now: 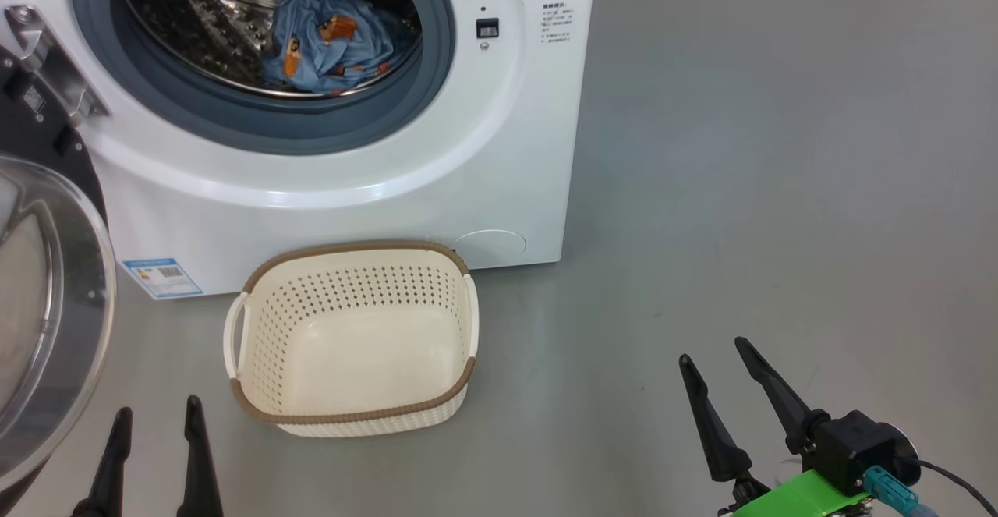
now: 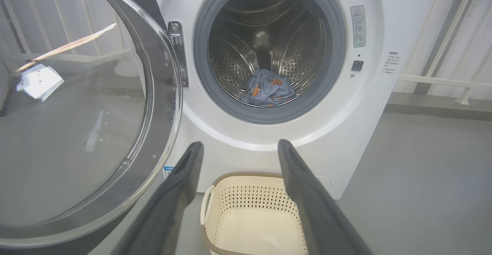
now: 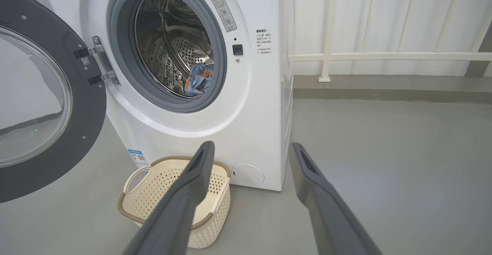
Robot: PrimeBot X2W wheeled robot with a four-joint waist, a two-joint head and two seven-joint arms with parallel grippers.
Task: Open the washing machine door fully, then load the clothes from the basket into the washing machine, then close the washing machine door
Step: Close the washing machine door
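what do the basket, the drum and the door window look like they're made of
Basket: matt cream plastic, judging by its even moulded holes; the brown rim looks woven but may be moulded. Drum: shiny perforated metal, probably steel. Door window: clear, glossy, reflective, so glass or clear plastic.

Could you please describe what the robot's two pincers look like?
The left pincer and the right pincer each have two long, slim black fingers tapering to points. Behind the right pincer sit a boxy black housing, a bright green plate and a teal connector with a thin black cable.
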